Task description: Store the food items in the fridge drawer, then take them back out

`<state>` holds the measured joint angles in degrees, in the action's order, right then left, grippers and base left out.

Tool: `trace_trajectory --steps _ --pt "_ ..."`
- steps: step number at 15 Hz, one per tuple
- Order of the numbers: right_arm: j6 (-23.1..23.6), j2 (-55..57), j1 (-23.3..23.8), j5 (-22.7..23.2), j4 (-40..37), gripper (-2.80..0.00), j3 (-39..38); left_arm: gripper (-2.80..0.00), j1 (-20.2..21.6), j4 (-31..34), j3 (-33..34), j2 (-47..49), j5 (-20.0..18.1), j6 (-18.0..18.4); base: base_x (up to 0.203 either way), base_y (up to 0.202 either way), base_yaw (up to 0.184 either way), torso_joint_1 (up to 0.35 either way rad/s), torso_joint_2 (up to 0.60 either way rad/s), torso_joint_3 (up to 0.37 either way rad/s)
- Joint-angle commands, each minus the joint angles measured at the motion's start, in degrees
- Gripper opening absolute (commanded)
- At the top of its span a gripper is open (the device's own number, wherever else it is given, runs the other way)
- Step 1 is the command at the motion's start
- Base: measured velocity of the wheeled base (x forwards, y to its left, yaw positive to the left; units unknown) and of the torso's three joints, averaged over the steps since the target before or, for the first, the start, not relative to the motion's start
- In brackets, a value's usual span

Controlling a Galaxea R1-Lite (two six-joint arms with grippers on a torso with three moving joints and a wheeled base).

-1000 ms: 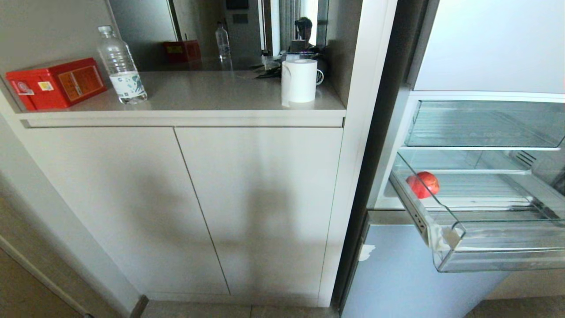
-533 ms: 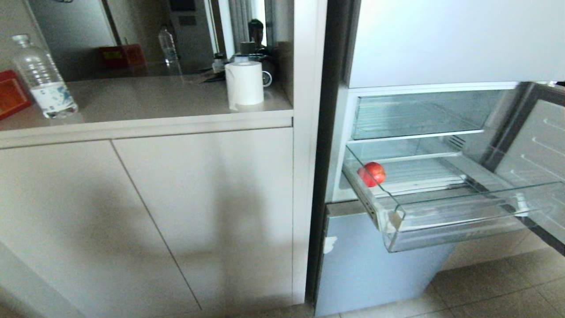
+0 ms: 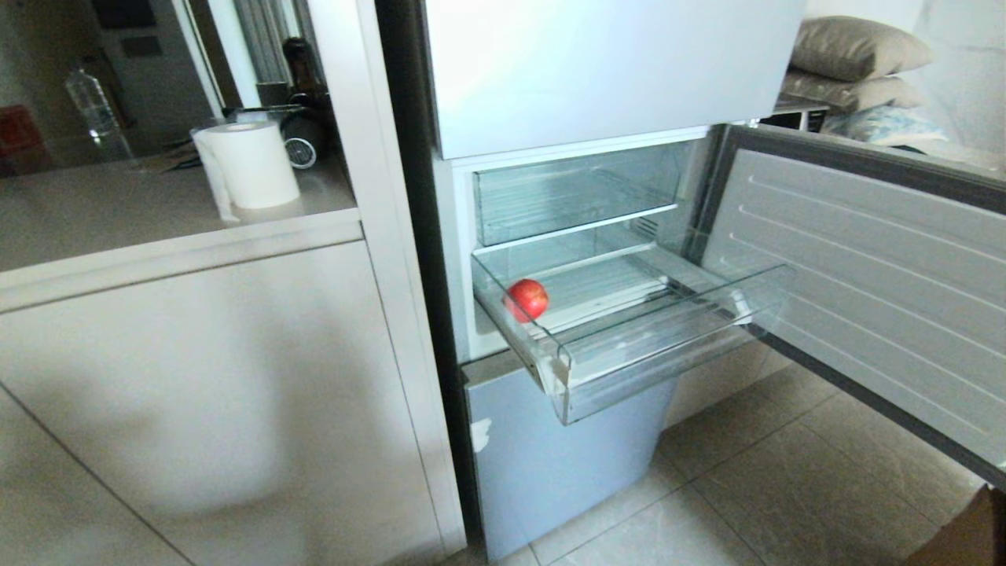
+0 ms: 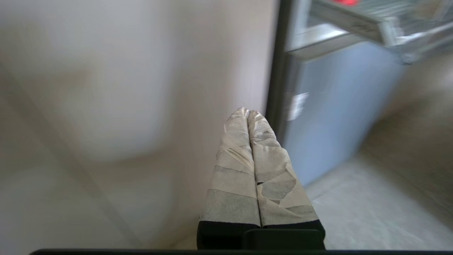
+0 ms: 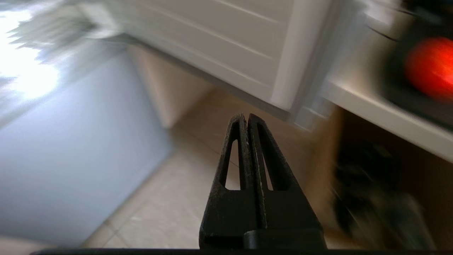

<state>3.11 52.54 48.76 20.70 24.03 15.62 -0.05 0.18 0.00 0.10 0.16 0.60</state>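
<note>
1 red apple point(image 3: 526, 299) is sitting in the pulled-out fridge drawer point(image 3: 652, 369), at its left end. Both grippers are hanging low, out of the head view: left gripper point(image 4: 247, 112) pressed together, right gripper point(image 5: 246, 117) pressed together too, each holding nothing. The apple is lying above and ahead of the left gripper, which looks nearer to it

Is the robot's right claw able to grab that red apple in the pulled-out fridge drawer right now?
Probably not yet. The apple lies uncovered in the open drawer, with nothing over it, but the right gripper is shut, empty and out of the head view, pointing ahead, nearly level. It would have to swing over and open first.
</note>
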Motion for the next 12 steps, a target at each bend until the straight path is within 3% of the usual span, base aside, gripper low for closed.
trace_trajectory --steps 1,6,9,12 --pt "0.0 3.7 1.2 0.1 0.1 -2.8 0.4 -2.8 0.0 0.0 0.0 0.1 0.0 0.0 -0.002 0.007 -0.171 0.003 0.01 0.002" --pt "-1.3 12.8 2.4 0.0 4.3 -2.8 1.4 -2.8 0.0 0.0 0.0 0.1 0.0 0.0 -0.001 0.008 -0.139 0.003 0.0 0.001" --pt "-2.4 21.3 6.5 0.0 7.5 -2.8 4.7 -2.8 0.0 0.0 0.0 0.1 0.0 0.0 0.0 0.0 0.0 0.0 0.0 0.0" --pt "-2.8 31.7 9.0 0.1 7.9 -2.8 12.6 -2.8 0.0 0.0 0.0 0.1 0.0 0.0 0.0 0.0 0.0 0.0 0.0 0.0"
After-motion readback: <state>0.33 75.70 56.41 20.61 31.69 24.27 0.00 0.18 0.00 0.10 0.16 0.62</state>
